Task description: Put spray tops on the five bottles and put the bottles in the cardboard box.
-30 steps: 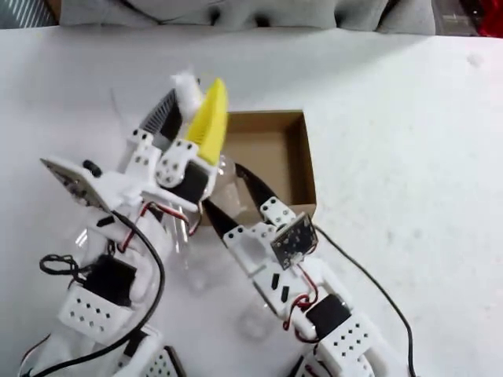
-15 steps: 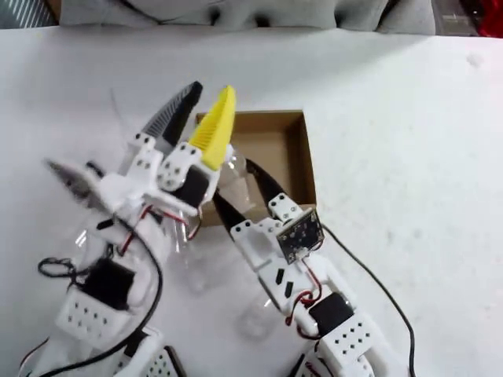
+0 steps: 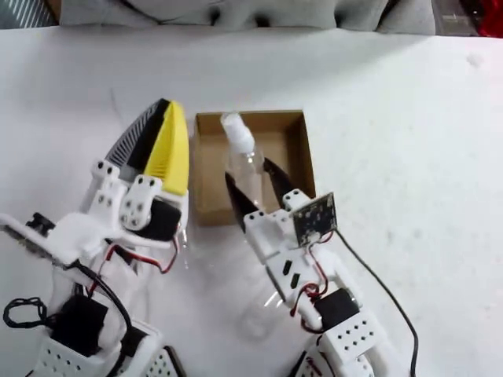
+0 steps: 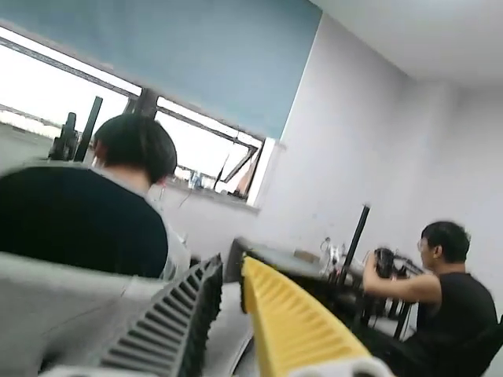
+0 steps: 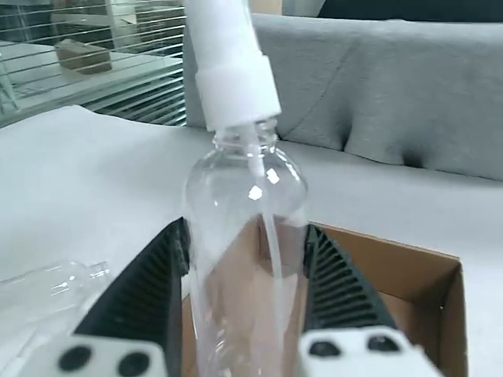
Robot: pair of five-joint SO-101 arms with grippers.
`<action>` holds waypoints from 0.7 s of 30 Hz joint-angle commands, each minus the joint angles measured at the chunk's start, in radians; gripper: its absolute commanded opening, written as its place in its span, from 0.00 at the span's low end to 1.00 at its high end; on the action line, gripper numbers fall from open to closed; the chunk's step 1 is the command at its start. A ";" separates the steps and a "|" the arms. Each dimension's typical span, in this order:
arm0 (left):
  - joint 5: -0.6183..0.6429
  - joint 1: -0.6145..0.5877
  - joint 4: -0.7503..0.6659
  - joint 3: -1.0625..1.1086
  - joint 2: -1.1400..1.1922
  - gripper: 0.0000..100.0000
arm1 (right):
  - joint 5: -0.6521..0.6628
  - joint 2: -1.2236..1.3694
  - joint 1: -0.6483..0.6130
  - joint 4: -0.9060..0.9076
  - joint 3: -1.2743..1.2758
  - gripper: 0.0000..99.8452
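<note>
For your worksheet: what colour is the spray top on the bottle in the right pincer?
White spray top, clearest in the right wrist view.

Clear, glossy plastic for the bottle [image 5: 244,228], topped by a smooth white plastic spray top [image 5: 234,75]. Matt brown cardboard for the box [image 3: 207,179] at upper centre. Ridged matt plastic on the black fingers [image 5: 339,289] and the yellow finger [image 3: 170,153]. Smooth white table [image 3: 393,118].

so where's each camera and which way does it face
High view: fixed overhead, looking down on left pincer, right pincer and cardboard box.
Left wrist view: on that wrist, past left pincer, up into the room.
Right wrist view: on that wrist, along right pincer gripping the spray bottle.
High and right wrist views share bottle and box.
</note>
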 commanded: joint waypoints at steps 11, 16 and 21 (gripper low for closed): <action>-0.012 0.051 0.440 0.091 -0.010 0.02 | -0.120 0.024 0.148 0.012 -0.186 0.02; -0.012 0.216 0.324 0.256 -0.012 0.02 | -0.132 0.196 0.189 0.031 -0.305 0.02; -0.012 0.289 0.097 0.400 -0.012 0.02 | -0.249 0.387 0.214 0.025 -0.430 0.02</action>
